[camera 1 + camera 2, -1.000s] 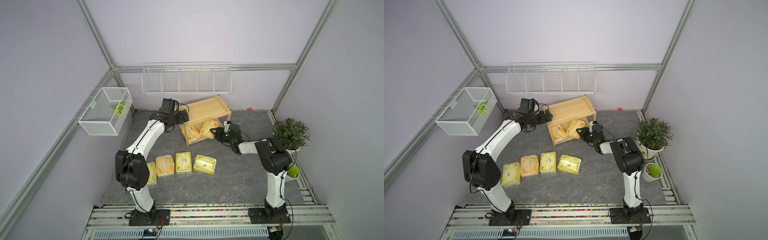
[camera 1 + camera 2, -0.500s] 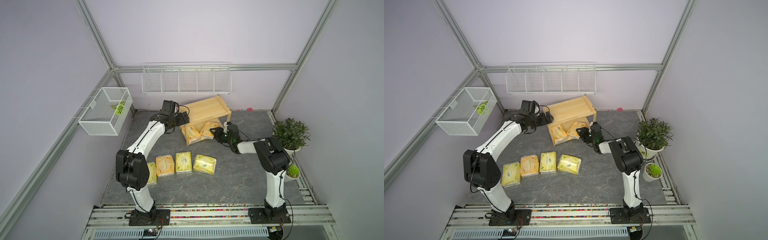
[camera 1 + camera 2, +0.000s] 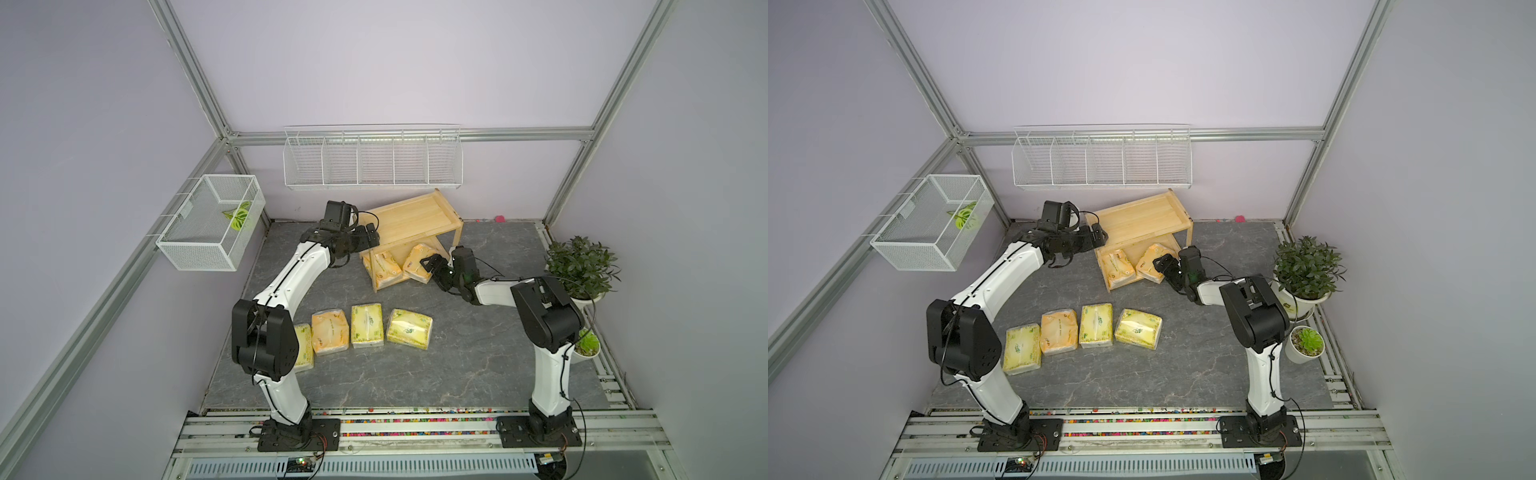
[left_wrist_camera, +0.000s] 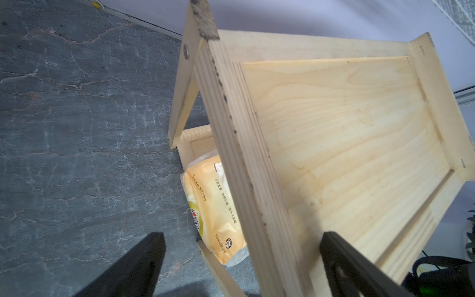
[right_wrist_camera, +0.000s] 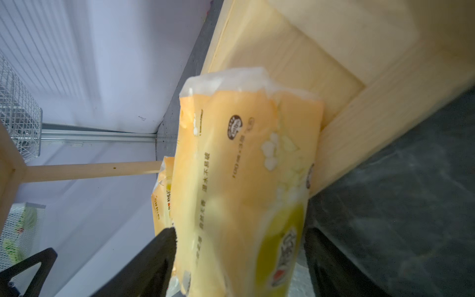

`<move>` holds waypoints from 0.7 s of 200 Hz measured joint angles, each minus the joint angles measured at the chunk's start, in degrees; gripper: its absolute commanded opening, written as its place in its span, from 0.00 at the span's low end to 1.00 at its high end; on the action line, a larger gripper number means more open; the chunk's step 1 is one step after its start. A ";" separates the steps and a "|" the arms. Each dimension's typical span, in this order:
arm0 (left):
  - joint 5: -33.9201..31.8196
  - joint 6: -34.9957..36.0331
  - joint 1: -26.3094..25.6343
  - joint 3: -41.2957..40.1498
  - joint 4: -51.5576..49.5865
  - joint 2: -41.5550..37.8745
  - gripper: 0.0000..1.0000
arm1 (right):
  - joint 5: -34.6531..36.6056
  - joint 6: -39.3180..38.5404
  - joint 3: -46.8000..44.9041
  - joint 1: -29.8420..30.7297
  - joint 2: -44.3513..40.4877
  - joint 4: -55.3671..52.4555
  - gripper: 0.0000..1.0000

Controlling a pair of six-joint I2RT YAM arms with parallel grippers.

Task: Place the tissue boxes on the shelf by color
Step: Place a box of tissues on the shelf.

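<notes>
Right tool (image 5: pixel 239 231) straddles the orange tissue pack (image 5: pixel 246 167) — clamped or loose, I cannot tell — its long axis pointing into the shelf (image 5: pixel 372 123) (left tool (image 4: pixel 241 236) spread apart).

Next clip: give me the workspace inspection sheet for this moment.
Surface: grey stone-look mat.
Job's things: wooden shelf, top tray empty; two orange packs on its lower tier; on the mat a row of one orange pack and three yellow-green packs.
Clutter: pink scrap at the mat's far edge.
End effectors: left end effector open, astride the shelf's top rim; right end effector flanks the nearer lower-tier pack, grip unclear.
Cables: black loops at both wrists.
Surroundings: wire rack, mesh basket holding a leaf, two potted plants.
</notes>
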 measured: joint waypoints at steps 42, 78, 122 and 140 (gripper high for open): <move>0.24 0.00 0.00 0.00 0.00 0.00 1.00 | 2.60 -1.44 -0.24 0.17 -2.03 -2.29 0.83; 0.63 0.00 0.00 -0.07 0.02 0.00 1.00 | 3.65 -2.56 0.15 0.17 -2.36 -3.89 0.82; 1.36 0.00 0.00 -0.46 0.72 0.00 1.00 | 4.31 -3.23 1.40 0.28 -2.36 -5.03 0.82; 1.53 0.00 0.00 -0.72 1.14 -0.02 1.00 | 4.48 -3.45 1.77 0.35 -2.36 -5.09 0.82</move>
